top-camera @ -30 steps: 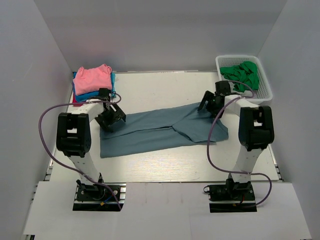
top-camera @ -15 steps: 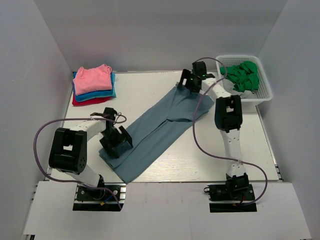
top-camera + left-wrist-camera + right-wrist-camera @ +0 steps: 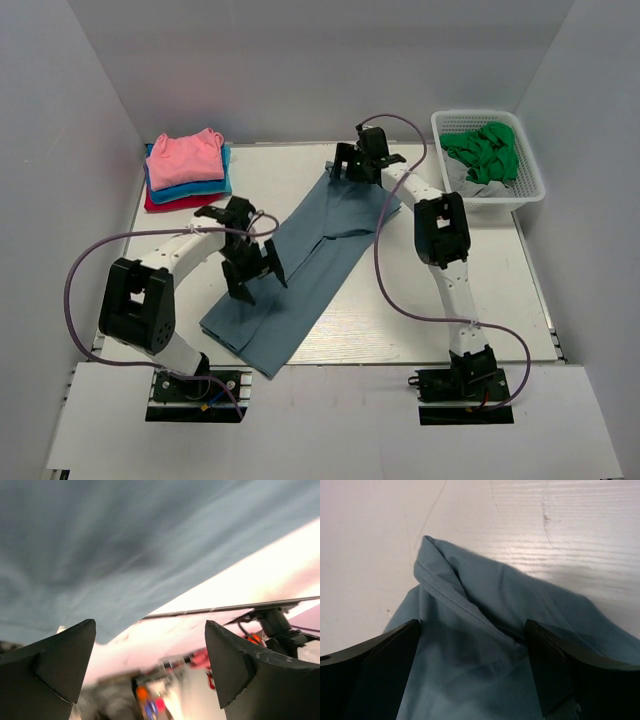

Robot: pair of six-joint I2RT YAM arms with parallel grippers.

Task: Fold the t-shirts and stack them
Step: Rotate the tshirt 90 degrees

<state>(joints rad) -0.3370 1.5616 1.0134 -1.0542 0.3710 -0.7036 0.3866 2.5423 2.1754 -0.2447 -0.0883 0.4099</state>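
Note:
A large slate-blue t-shirt [image 3: 305, 265] lies folded into a long strip, running diagonally from the far middle of the table to the near left. My left gripper [image 3: 260, 272] is over its left edge; in the left wrist view [image 3: 150, 630] the jaws are open and empty, with the cloth [image 3: 125, 540] beyond them, blurred. My right gripper [image 3: 347, 168] is at the strip's far end; in the right wrist view [image 3: 470, 627] the jaws stand wide apart over the crumpled hem [image 3: 485, 660]. Folded pink [image 3: 185, 152], bright blue [image 3: 200, 187] and red [image 3: 160, 201] shirts are stacked at the far left.
A white mesh basket [image 3: 528, 160] at the far right holds green cloth [image 3: 487, 150]. Purple cables loop from both arms. Grey walls close in the table [image 3: 450, 300] at the left, right and back.
The slate-blue shirt has swung from lying across the table to a diagonal. My right gripper moved far and left with its end. My left gripper moved near, then right.

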